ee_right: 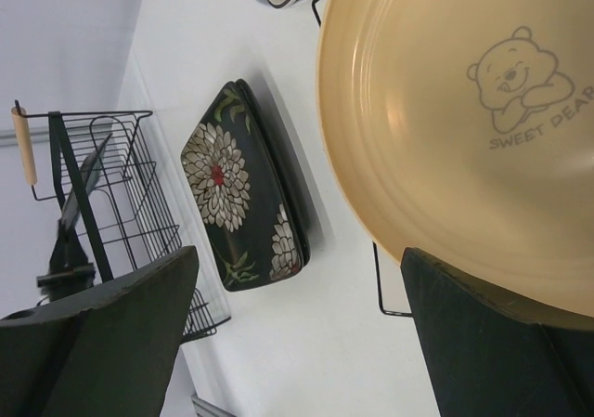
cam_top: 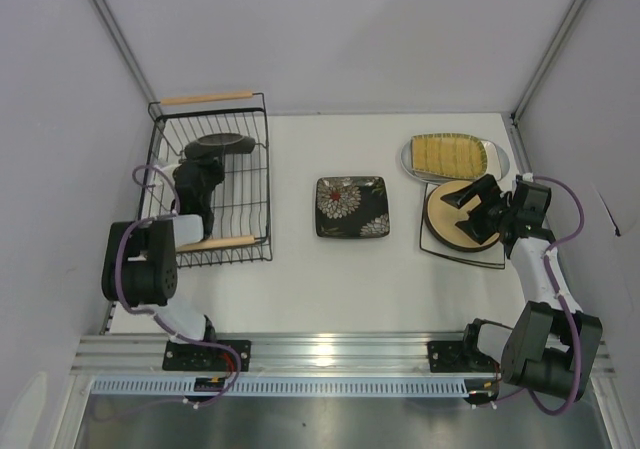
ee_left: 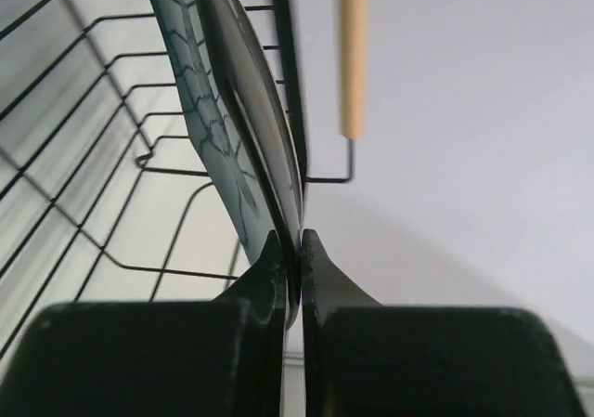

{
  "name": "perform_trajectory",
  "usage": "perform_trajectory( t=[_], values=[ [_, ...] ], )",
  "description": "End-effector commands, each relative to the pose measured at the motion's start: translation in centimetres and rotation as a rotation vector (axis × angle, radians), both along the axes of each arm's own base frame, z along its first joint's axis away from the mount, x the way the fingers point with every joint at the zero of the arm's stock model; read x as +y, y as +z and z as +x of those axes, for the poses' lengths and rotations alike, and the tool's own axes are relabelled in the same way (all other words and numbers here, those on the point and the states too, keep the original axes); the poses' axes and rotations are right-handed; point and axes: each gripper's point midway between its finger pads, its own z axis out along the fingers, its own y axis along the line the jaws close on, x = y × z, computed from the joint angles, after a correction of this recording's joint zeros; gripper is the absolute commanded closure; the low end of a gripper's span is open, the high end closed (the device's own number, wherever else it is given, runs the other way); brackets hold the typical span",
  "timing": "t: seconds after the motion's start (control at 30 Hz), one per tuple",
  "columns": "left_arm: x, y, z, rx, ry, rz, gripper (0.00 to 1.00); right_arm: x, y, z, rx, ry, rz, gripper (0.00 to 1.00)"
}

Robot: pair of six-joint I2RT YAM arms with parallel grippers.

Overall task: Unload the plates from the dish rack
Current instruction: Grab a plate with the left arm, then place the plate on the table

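The left claw (ee_left: pixel 292 241) is pinched shut on the thin rim of the dark teal plate (ee_left: pixel 223 110). That plate stands on its edge in the dish rack (cam_top: pixel 266 179), at 9 o'clock on the desk. It looks hard, smooth and easy to break, so hold the rim tight. The right claw (cam_top: pixel 468 212) is wide open over the tan plate (cam_top: pixel 440 231) at 3 o'clock, holding nothing.
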Motion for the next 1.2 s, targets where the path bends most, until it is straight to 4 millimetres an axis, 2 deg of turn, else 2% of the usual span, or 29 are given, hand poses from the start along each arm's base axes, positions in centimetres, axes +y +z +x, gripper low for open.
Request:
perform_trajectory(
  t=[0.0,0.03,0.17,0.23,0.27,0.3,0.33,0.37,0.4,0.43,0.47,0.5,0.57,0.6,0.63,0.67,0.7,0.73,0.77,0.8,0.87,0.9,0.97,1.0,1.03,1.07,1.1,1.13,1.17],
  values=[
    [-0.8,17.4,-4.1,-0.496,0.016,0.25,1.0,0.2,1.5,0.5,-0.066,0.021,-0.009,0.0],
    [-0.7,17.7,-4.1,-0.468,0.027,0.293,1.0,0.2,1.6,0.5,-0.069,0.023,-0.01,0.0],
    [-1.9,22.0,-6.4,-0.533,-0.004,0.454,1.0,0.3,1.7,0.7,-0.076,0.025,-0.006,0.0],
    [-4.5,25.3,-8.4,-0.599,-0.061,0.567,1.0,0.3,1.9,0.8,-0.082,0.026,-0.002,0.0],
    [-5.8,25.1,-8.7,-0.568,-0.103,0.624,1.0,0.3,2.0,0.8,-0.086,0.027,-0.002,0.0],
    [-8.2,25.9,-9.6,-0.596,-0.143,0.755,1.0,0.3,2.1,0.9,-0.091,0.029,0.0,0.0],
    [-9.7,26.8,-10.4,-0.613,-0.174,0.825,1.0,0.3,2.4,1.1,-0.103,0.031,-0.003,0.0],
    [-11.3,29.4,-11.3,-0.671,-0.197,0.895,1.0,0.3,2.6,1.1,-0.107,0.034,0.0,0.0],
    [-14.4,28.1,-11.6,-0.644,-0.292,1.033,1.0,0.3,2.7,1.2,-0.109,0.033,0.0,0.0],
    [-16.0,30.4,-11.8,-0.677,-0.316,1.09,1.0,0.3,3.0,1.3,-0.115,0.034,0.0,0.0],
    [-17.4,30.5,-11.7,-0.667,-0.356,1.144,1.0,0.2,3.2,1.4,-0.118,0.035,0.002,0.0],
    [-20.0,28.6,-12.2,-0.628,-0.47,1.257,1.0,0.1,3.2,1.4,-0.119,0.03,0.001,0.0],
    [-22.4,29.2,-11.7,-0.611,-0.507,1.362,1.0,-0.2,3.6,1.4,-0.132,0.026,0.001,0.0],
    [-24.6,27.4,-12.3,-0.582,-0.572,1.483,1.0,-0.5,3.6,1.3,-0.129,0.014,0.001,0.0],
    [-25.1,28.2,-12.4,-0.566,-0.554,1.528,1.0,-0.6,3.8,1.3,-0.137,0.012,-0.002,0.0],
    [-26.5,26.4,-11.7,-0.539,-0.591,1.61,1.0,-0.9,3.9,1.2,-0.139,0.006,-0.003,0.0],
    [-28.1,25.4,-12.2,-0.506,-0.61,1.655,1.0,-1.2,4.0,1.2,-0.14,-0.003,-0.005,0.0],
    [-28.8,24.2,-12.6,-0.461,-0.65,1.721,1.0,-1.4,4.1,1.1,-0.139,-0.008,-0.006,0.0],
    [-29.9,21.4,-11.7,-0.394,-0.677,1.833,1.0,-1.5,4.2,1.0,-0.143,-0.012,-0.008,0.0],
    [-31.4,20.1,-12.6,-0.377,-0.7,1.892,1.0,-1.7,4.2,1.0,-0.142,-0.019,-0.009,0.0],
    [-31.4,17.2,-12.2,-0.25,-0.69,2.027,1.0,-2.1,4.2,1.1,-0.14,-0.032,-0.007,0.0],
    [-32.1,14.8,-12.3,-0.188,-0.717,2.087,1.0,-2.3,4.3,1.2,-0.144,-0.037,-0.007,0.0],
    [-32.7,12.8,-12.6,-0.145,-0.735,2.156,1.0,-2.5,4.2,1.3,-0.137,-0.046,-0.003,0.0],
    [-33.6,10.9,-13.0,-0.118,-0.749,2.214,1.0,-2.7,4.2,1.4,-0.137,-0.051,-0.002,0.0],
    [-33.7,9.2,-13.3,-0.087,-0.758,2.278,1.0,-2.8,4.3,1.4,-0.138,-0.055,-0.001,0.0],
    [-33.0,8.3,-13.0,-0.019,-0.702,2.387,1.0,-3.0,4.3,1.5,-0.139,-0.061,0.002,0.0],
    [-33.4,7.2,-13.5,0.0,-0.691,2.445,1.0,-3.1,4.4,1.5,-0.14,-0.065,0.005,0.0],
    [-33.4,4.4,-13.6,0.042,-0.722,2.521,1.0,-3.2,4.4,1.6,-0.143,-0.067,0.006,0.0],
    [-33.0,3.5,-13.8,0.072,-0.72,2.574,1.0,-3.3,4.4,1.6,-0.142,-0.069,0.007,0.0]
  ],
)
